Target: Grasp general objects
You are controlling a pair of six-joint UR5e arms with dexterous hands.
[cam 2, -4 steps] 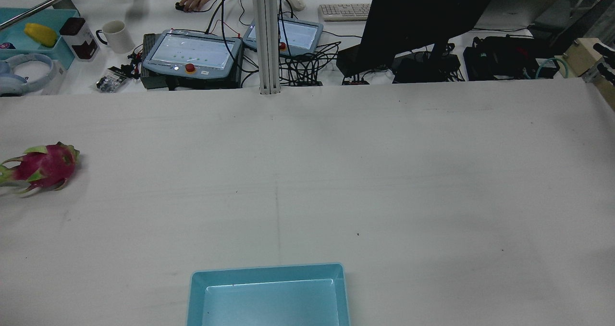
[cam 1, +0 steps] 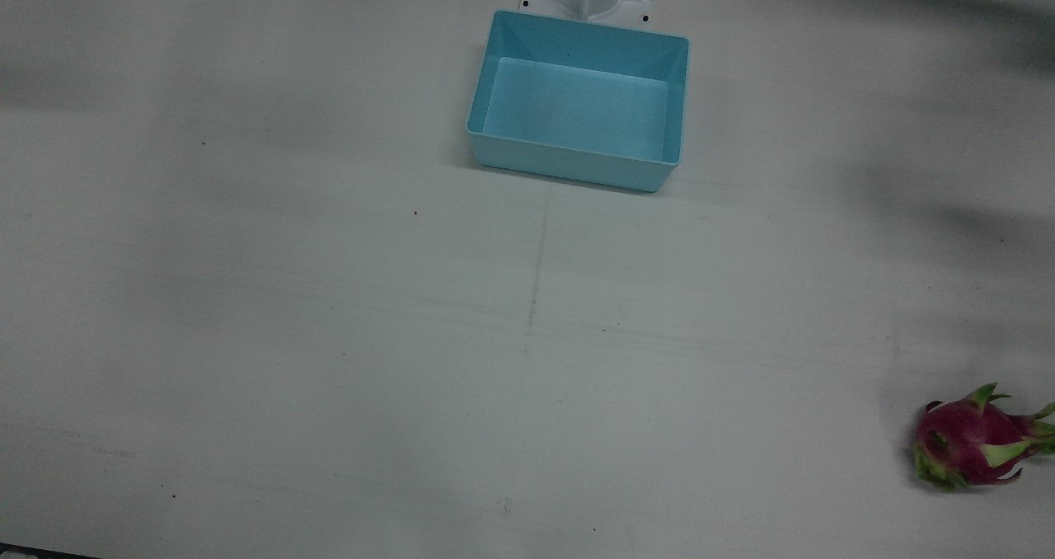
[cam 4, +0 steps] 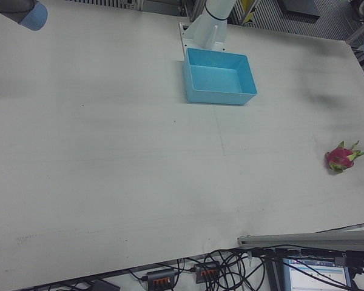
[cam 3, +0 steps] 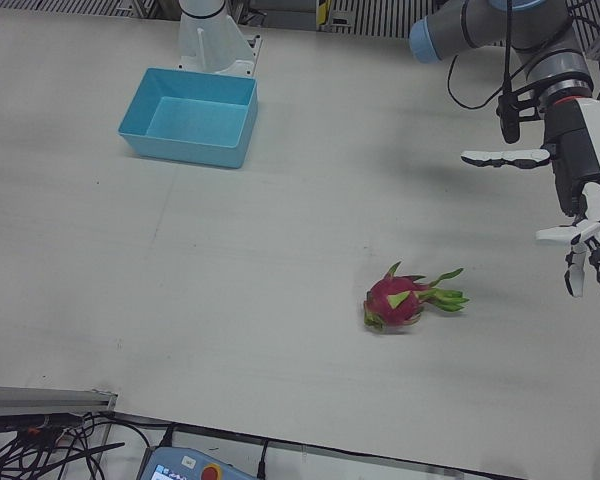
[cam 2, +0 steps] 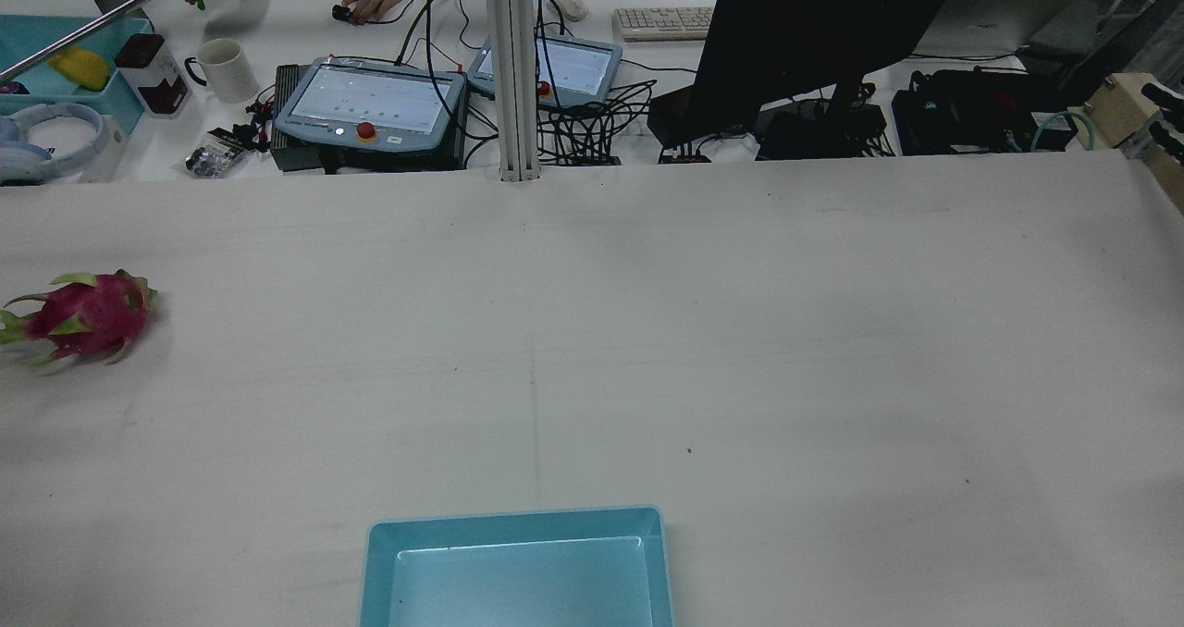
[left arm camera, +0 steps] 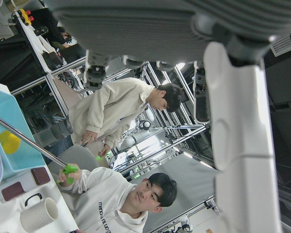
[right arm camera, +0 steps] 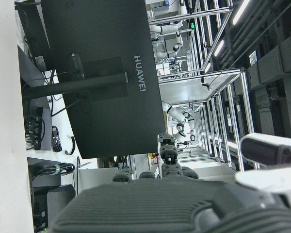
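Note:
A magenta dragon fruit [cam 3: 398,298] with green scales lies on its side on the white table, far out on my left side [cam 2: 83,317] [cam 1: 977,439] [cam 4: 343,157]. In the left-front view my left hand [cam 3: 583,215] hangs open in the air, fingers spread, above the table and to the right of the fruit, well clear of it. The left hand view shows a white finger [left arm camera: 237,145] and people beyond the table. My right hand appears only in its own view as a grey palm [right arm camera: 160,208] holding nothing; it faces a black monitor.
An empty light blue bin [cam 1: 569,167] stands at the robot's side of the table, in the middle [cam 2: 518,521] [cam 3: 185,150]. Beyond the far edge are teach pendants [cam 2: 370,104], cables, a mug and a monitor. A person holds a long rod [cam 2: 83,30] at the back left.
The dragon fruit has rolled slightly where it lies. The person's rod at the back left has shifted, and its green grip now shows.

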